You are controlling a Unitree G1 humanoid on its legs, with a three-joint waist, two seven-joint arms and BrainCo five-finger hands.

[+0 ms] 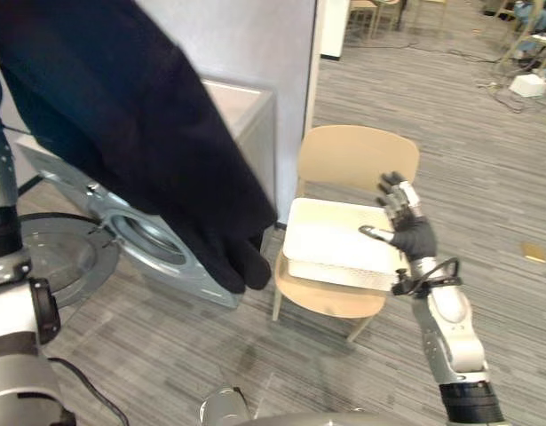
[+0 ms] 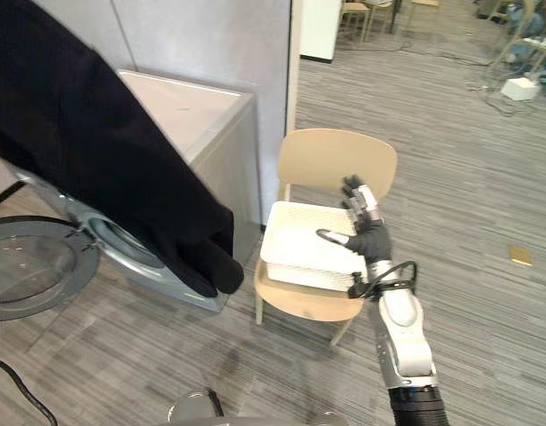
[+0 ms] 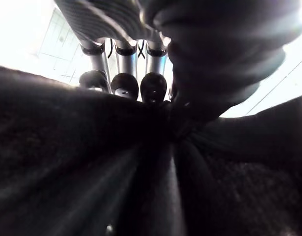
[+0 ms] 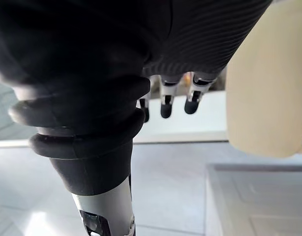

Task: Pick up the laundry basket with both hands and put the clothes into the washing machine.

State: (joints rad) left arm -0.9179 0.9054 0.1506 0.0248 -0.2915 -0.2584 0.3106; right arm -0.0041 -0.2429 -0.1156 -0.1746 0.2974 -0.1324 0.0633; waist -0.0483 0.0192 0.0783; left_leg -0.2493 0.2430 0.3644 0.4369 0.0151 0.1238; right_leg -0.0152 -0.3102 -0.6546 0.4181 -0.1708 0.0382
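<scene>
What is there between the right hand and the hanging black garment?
The white basket on the chair lies between the garment and the right hand; both eye views show it.

Your left hand (image 3: 155,54) pinches the black cloth (image 3: 92,167): its dark fingertips (image 3: 125,86) press into it, and folds gather beside the thumb.

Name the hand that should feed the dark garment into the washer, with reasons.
Left. The left hand grips the dark garment, which hangs by the open washing machine. The right hand is open beside the white basket on the chair.
</scene>
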